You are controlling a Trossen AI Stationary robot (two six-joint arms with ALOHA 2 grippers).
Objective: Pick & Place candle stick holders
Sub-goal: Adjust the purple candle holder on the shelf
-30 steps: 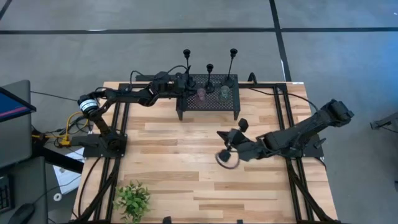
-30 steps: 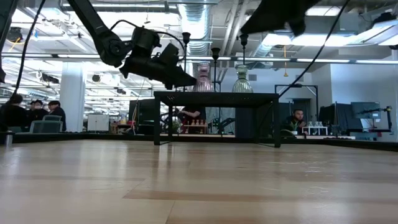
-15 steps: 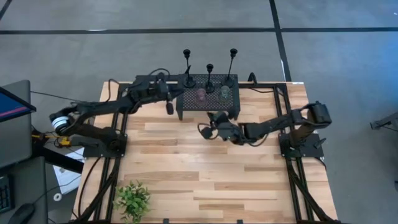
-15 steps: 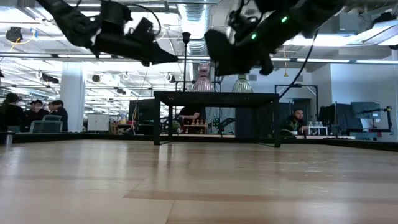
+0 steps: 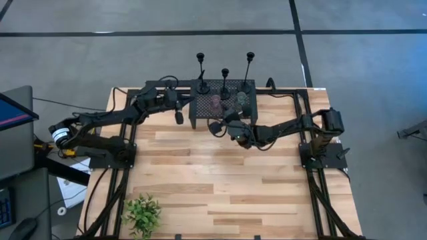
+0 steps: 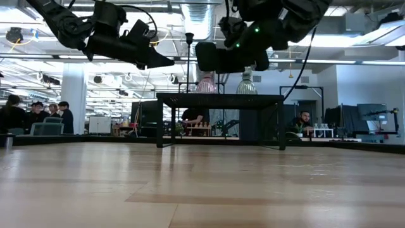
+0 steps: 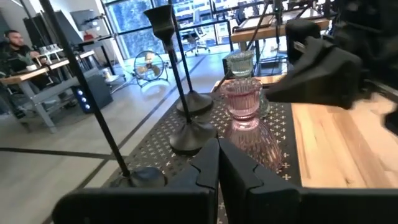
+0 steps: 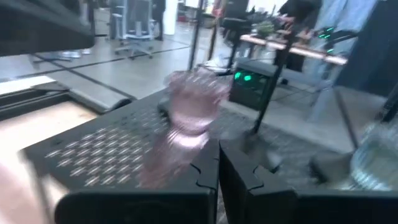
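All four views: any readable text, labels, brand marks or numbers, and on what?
None readable in any view.
Three slim black candlesticks, black perforated metal stand, pink ribbed glass holder, clear glass holder: no markings.
Dark monitor at the table's left: coloured screen, no legible text.
Green lights in the right wrist view: lamps, not characters.

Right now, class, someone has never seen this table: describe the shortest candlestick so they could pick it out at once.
Start at the black perforated stand at the far edge of the wooden table. Along its far side stand three slim black candlesticks in a row, behind a pink glass holder and a clear one. The shortest candlestick is the middle one, its top cup sitting lower than its two taller neighbours'.
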